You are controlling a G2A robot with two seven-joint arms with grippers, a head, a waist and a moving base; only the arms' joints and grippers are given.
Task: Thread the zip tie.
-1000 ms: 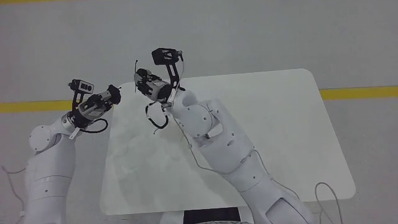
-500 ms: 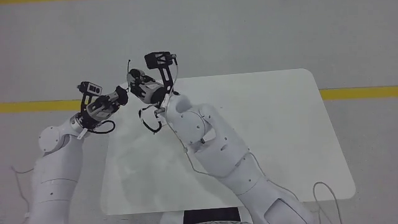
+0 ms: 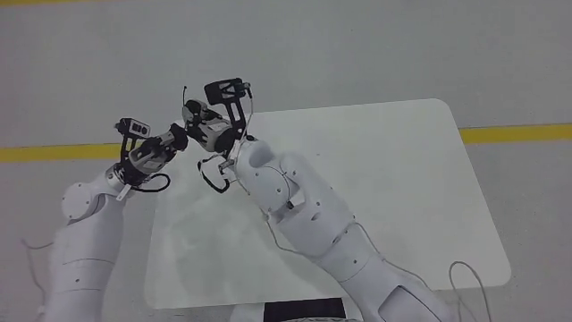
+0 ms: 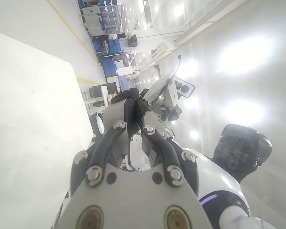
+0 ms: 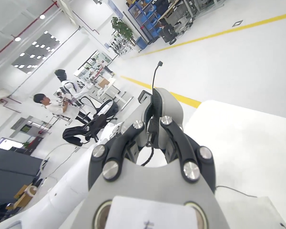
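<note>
The zip tie (image 5: 154,85) is clamped in the right gripper (image 5: 153,120), head up, over the table's (image 3: 402,197) ten o'clock corner. The left gripper (image 3: 175,137), at its eight o'clock, is closed. If the strap is nudged there, it could be bent off line.

The two hands sit together above the tabletop's (image 3: 402,188) far left corner. The left hand (image 3: 177,135) is to the left of the right hand (image 3: 190,126), just beside it. The zip tie (image 5: 153,84) stands upright in the right hand, clamped between its fingers, with its head at the top, away from the tabletop.
</note>
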